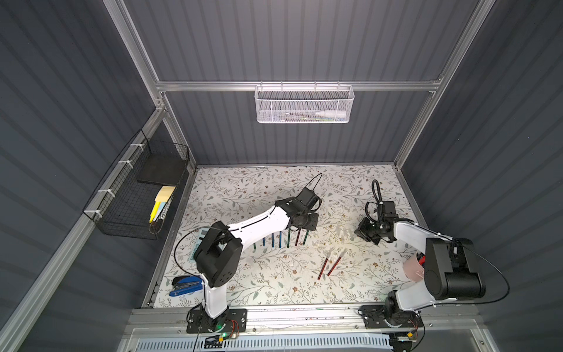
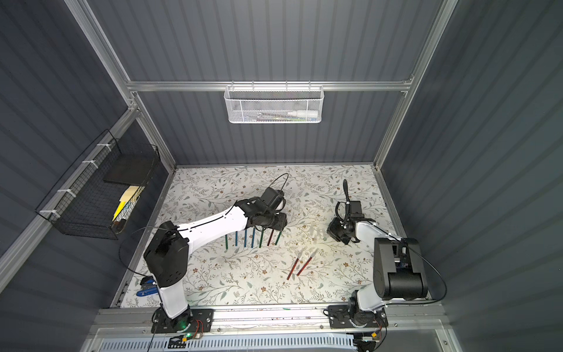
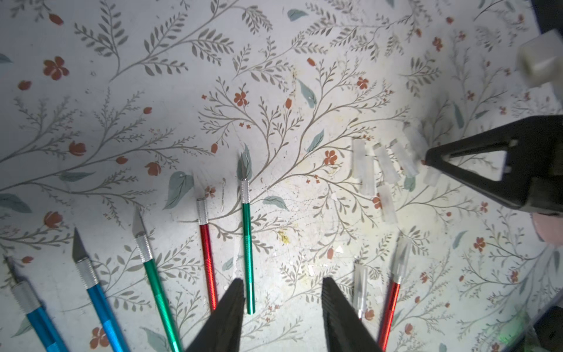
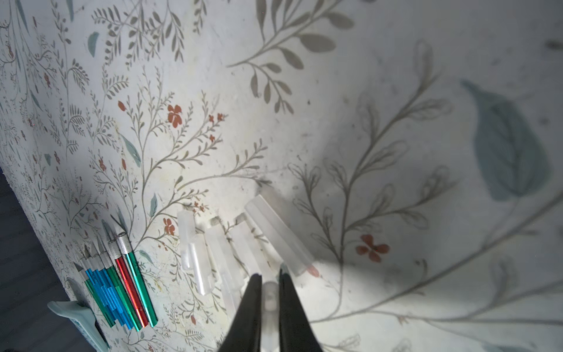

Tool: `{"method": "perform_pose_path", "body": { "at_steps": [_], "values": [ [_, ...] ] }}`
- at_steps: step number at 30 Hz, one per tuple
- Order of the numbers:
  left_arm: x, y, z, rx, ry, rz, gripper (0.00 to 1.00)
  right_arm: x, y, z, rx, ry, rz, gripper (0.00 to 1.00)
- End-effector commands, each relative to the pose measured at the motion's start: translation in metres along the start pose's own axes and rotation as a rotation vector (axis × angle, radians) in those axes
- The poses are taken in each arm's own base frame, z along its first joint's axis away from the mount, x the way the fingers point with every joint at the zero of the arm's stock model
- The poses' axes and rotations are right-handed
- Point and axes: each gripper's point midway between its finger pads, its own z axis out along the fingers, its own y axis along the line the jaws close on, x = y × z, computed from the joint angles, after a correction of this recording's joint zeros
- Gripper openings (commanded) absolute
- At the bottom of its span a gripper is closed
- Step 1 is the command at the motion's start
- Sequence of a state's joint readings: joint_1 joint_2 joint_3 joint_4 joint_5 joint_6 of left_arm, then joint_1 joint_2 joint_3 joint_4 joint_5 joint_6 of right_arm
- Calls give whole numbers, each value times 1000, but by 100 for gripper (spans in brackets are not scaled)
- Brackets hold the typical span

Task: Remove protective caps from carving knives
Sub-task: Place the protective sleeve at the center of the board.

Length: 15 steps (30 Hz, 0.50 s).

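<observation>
1. Overhead, seven uncapped carving knives [image 1: 279, 239] lay side by side in a neat row on the floral table [image 1: 274, 292].
2. The left gripper [image 3: 282, 282] hung over the end of that row nearest the loose caps, its fingers spread and nothing between them.
3. Two red knives [image 1: 323, 268], still capped, lay apart from the row, beyond that same end.
4. The loose protective caps [image 3: 384, 164] sat clustered beside the row, past the left gripper.
5. The right gripper [image 4: 270, 274] hovered over that cluster, well apart from the row, pinching one clear cap [image 4: 269, 297].
</observation>
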<state>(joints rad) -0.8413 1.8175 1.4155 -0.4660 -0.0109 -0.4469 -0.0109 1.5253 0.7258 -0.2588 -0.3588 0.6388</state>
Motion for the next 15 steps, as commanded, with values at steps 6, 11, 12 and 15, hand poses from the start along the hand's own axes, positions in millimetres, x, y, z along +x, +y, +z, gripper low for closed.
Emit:
{"method": "perform_pose_path", "body": {
  "at_steps": [6, 11, 12, 15],
  "values": [
    [-34, -8, -76, 131, -291, 65, 99, -21, 1, -15, 75, -53, -61, 17],
    [-51, -6, -114, 128, -436, 51, 99, -27, -13, -24, 201, -45, -127, 16],
    [-54, -5, -120, 127, -465, 52, 99, -27, -16, -26, 222, -44, -136, 16],
    [-58, -7, -133, 143, -526, 60, 100, -27, -20, -29, 249, -43, -155, 16]
  ]
}}
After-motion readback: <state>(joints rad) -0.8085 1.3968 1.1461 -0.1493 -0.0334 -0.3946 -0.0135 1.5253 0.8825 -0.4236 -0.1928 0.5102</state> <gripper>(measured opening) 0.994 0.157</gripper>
